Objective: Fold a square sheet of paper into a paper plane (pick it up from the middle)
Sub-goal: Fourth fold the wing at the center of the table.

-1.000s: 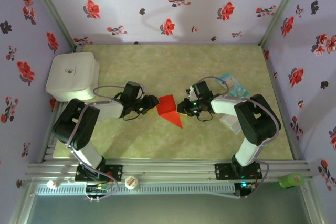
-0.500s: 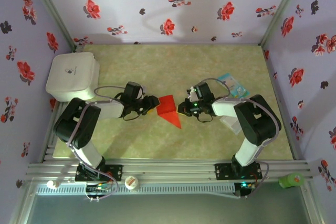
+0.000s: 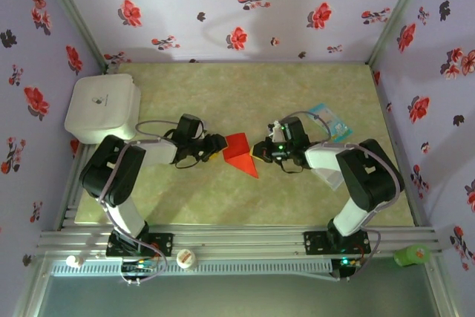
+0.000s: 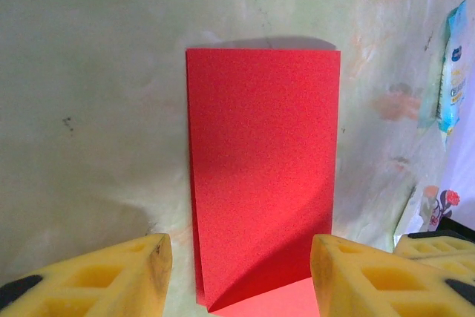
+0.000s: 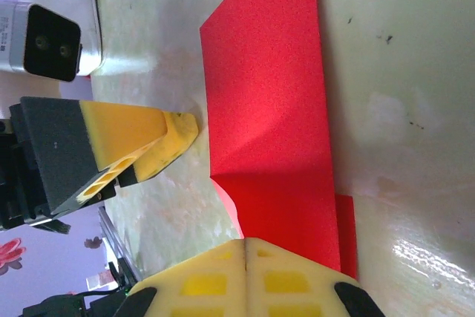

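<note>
The square sheet of paper (image 3: 238,153), bright red and folded into a narrow strip with a pointed end, lies on the mat between both arms. In the left wrist view the red paper (image 4: 261,161) lies flat ahead of my left gripper (image 4: 239,276), whose yellow fingers (image 4: 111,276) stand apart on either side of its near end without touching it. My left gripper (image 3: 220,146) is at the paper's left edge. My right gripper (image 5: 245,243) is shut, its pads pressed together on the paper's (image 5: 271,109) near edge, which lifts slightly toward them. From above, my right gripper (image 3: 259,151) sits at the paper's right edge.
A white box (image 3: 102,107) stands at the back left of the mat. A light-blue-and-white packet (image 3: 330,120) lies behind my right arm and appears at the right edge in the left wrist view as the packet (image 4: 451,64). Flowered walls enclose the mat on three sides.
My right gripper's jaws have closed at the paper's right edge, and that arm has shifted slightly to the right. The left gripper and the paper have hardly moved.
</note>
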`<state>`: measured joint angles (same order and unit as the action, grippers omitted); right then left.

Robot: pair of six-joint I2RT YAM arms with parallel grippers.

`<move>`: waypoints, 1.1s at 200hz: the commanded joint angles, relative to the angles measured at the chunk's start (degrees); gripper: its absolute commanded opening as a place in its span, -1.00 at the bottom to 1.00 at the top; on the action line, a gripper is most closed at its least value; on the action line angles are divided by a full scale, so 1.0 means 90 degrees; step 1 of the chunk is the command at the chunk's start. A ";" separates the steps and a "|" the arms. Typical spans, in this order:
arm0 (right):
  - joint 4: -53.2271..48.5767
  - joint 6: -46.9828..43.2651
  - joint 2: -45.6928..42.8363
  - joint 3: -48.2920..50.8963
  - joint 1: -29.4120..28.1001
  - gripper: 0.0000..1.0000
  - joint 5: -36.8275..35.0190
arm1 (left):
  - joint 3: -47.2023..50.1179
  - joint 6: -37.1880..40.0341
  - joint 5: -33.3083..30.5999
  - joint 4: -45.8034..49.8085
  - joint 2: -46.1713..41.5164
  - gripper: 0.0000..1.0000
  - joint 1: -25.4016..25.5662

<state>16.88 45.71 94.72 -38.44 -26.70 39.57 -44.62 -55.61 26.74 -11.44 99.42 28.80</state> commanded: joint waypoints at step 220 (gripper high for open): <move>0.0569 0.0306 -0.0144 0.0316 0.0144 -0.95 0.0233 | -0.0320 -0.0477 0.0379 -0.0761 0.0594 -0.60 -0.0045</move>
<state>21.19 48.29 93.38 -36.23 -25.85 40.99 -46.26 -59.90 29.65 -17.19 104.05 28.49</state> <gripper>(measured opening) 0.048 0.221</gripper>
